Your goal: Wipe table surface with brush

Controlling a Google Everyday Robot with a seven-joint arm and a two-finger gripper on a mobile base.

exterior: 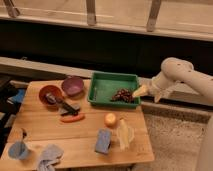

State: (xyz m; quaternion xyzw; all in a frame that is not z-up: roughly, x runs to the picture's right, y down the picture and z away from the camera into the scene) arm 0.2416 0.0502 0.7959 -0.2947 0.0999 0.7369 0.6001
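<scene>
- Gripper (148, 95): at the end of the white arm reaching in from the right, hanging by the right end of the green tray (102, 87), near the table's far right corner.
- Claw state: the two pale fingers stand spread apart, with nothing seen between them. One fingertip (139, 92) lies over the tray's right rim; whether it touches the rim I cannot tell.
- Brush (59, 102): at the left of the table surface (40, 127), well apart from the claw. Its greyish head appears to rest in the red bowl (50, 91), and its black handle runs out toward the table's middle.
- Between claw and brush: the tray, with a dark brownish cluster (123, 95) at its right end, just beside the near fingertip.
- Purple bowl (73, 85): beside the red bowl, left of the tray.
- Orange-red stick (72, 118): lying just in front of the brush handle.
- Round yellow-orange fruit (110, 119): in front of the tray.
- Blue sponge (103, 141) and a pale, see-through item (124, 134): side by side near the front edge.
- Blue cup (19, 149) and grey-blue cloth (48, 155): front left corner.
</scene>
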